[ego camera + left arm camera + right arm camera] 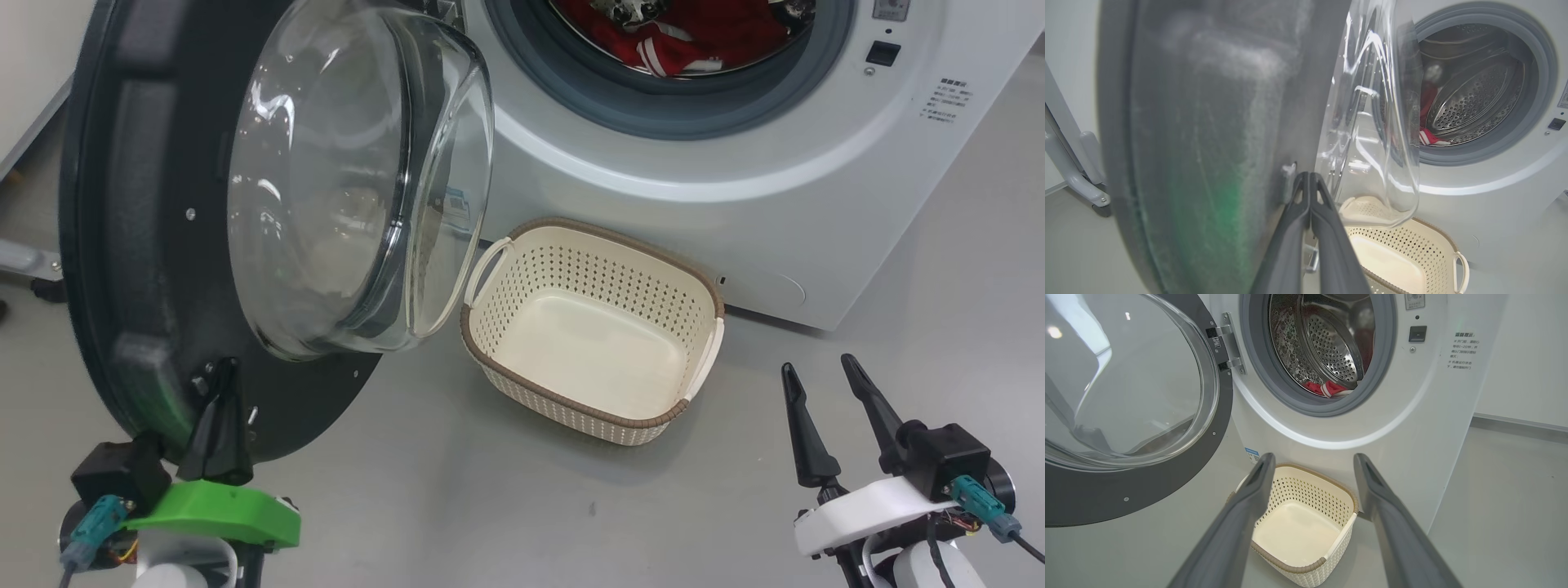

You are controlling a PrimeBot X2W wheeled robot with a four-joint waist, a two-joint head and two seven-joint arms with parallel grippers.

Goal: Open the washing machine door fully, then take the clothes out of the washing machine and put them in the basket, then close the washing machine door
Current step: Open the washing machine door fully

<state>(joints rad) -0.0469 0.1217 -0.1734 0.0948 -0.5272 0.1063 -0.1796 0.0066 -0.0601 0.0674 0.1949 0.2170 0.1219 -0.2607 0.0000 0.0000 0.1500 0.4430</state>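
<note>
Left gripper (pixel 222 371) seemingly touching door (pixel 122 245)

The washing machine door (pixel 147 245) stands swung open at the left, its glass bowl overlapping the basket (pixel 571 269) on the floor. Red clothes (pixel 686 37) lie inside the washing machine (pixel 735 188). The left hand (pixel 222 380) — fingers pressed together — sits at the door's lower part; the right hand (pixel 818 365) hangs spread, right of the basket.

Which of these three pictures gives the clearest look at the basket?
The head view: the basket sits whole and unblocked, empty, both handles visible. In the right wrist view the right gripper overlaps its edges. In the left wrist view the door and left gripper hide part of it.
</note>
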